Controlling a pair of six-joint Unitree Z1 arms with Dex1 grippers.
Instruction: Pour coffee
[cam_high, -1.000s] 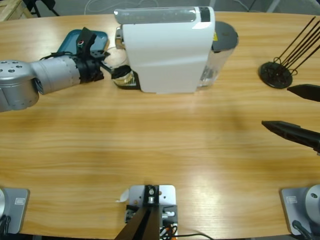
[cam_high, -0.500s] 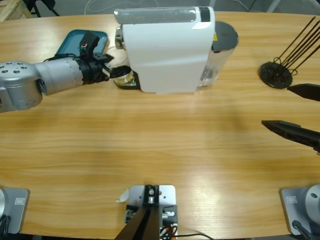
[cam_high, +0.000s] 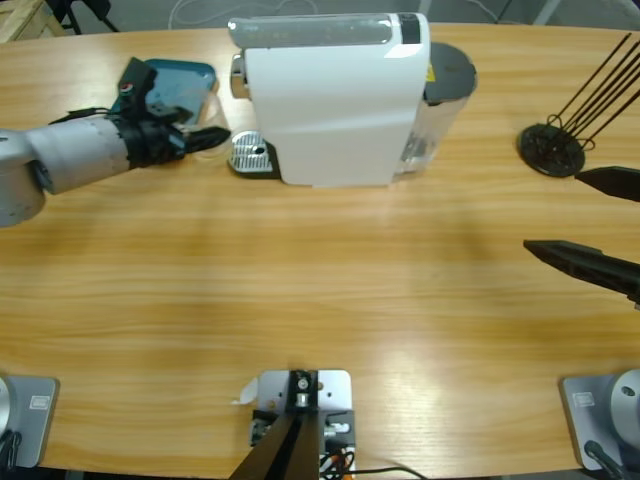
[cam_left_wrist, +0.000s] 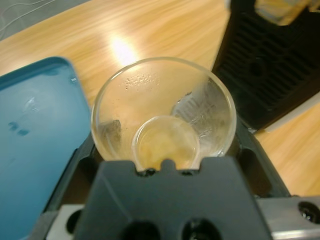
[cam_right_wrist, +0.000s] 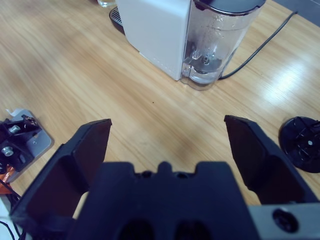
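On the table (cam_high: 330, 290), high view: the left arm is coming in from the left edge, its left gripper (cam_high: 205, 140) lying between the teal tray (cam_high: 170, 85) and the drip grate (cam_high: 250, 155) of the white coffee machine (cam_high: 335, 100). A clear glass (cam_high: 210, 138) is sitting between the jaws, hard to make out from above. The machine's water tank (cam_high: 440, 110) is standing at its right end. A black rack with thin rods (cam_high: 552, 148) is standing near the right edge. The right gripper (cam_high: 610, 225) is entering from the right edge, jaws spread wide, holding nothing.

Left wrist view: the jaws are pinching the glass (cam_left_wrist: 164, 112), one on either side. The glass is pointing its open mouth toward the camera, its long axis running along the gripper's line of sight. The coffee (cam_left_wrist: 165, 142) is lying as a shallow pale amber pool at the bottom. The tray (cam_left_wrist: 35, 135) is showing at left, the machine's dark base (cam_left_wrist: 270, 70) at upper right.

Right wrist view: the jaws are standing far apart over bare table (cam_right_wrist: 75, 75). The machine (cam_right_wrist: 155, 30), the tank (cam_right_wrist: 215, 40) and the rack's base (cam_right_wrist: 302, 145) are showing beyond. No readable writing in any view.
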